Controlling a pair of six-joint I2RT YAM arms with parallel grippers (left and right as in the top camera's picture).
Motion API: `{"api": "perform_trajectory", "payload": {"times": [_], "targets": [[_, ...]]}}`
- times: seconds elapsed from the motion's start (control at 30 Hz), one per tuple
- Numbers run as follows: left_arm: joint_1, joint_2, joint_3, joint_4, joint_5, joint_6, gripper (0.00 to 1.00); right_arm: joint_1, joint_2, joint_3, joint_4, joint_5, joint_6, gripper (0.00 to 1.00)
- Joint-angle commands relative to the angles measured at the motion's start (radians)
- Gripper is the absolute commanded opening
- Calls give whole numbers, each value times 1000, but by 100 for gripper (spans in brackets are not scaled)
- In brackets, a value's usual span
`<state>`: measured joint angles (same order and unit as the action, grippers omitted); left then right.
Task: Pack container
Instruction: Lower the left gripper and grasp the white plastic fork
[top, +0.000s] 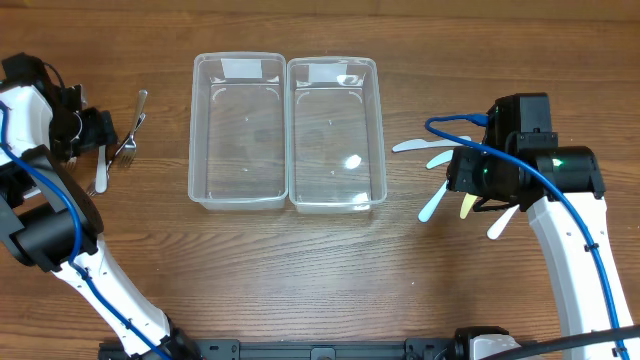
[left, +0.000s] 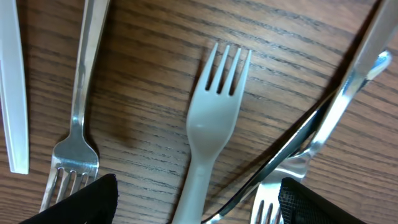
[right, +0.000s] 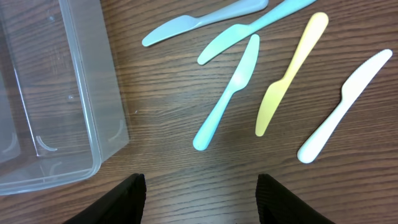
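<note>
Left gripper (left: 199, 208) is spread wide over the grey fork (left: 212, 124) near the counter's left edge, right gripper (right: 202, 202) is partly open; fork's handle should be pinched squarely, then carried to the empty containers (top: 236, 203) mid-counter

The left arm (top: 120, 295) and right arm (top: 575, 260) use white link shells joined by black joint housings. A blue cable (top: 55, 197) runs rearward from each tool along the links. On the right arm, a green indicator light (top: 556, 163) glows on the black housing just behind the tool. The fingers (left: 81, 202) of the left tool (left: 199, 205) and right tool (right: 200, 202) are matte black and finely textured.
</note>
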<state>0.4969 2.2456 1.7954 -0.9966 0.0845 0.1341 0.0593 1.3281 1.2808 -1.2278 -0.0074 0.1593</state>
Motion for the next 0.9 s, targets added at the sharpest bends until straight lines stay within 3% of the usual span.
{"api": "perform_trajectory", "payload": {"times": [0.0,0.63,0.7,0.8,0.87], "targets": [[-8,28,8,13,-17,-3,83,-3,-4,27,2,10,-2,59],[-43,85,8,59,-55,-59,83,-3,-4,27,-5,10,-2,60],[-43,85,8,56,-55,-71,78,-3,-4,27,-5,10,-2,60],[-43,85,8,41,-54,-71,59,-3,-4,27,-5,10,-2,60],[-43,85,8,31,-55,-71,55,-3,-4,27,-5,10,-2,60]]}}
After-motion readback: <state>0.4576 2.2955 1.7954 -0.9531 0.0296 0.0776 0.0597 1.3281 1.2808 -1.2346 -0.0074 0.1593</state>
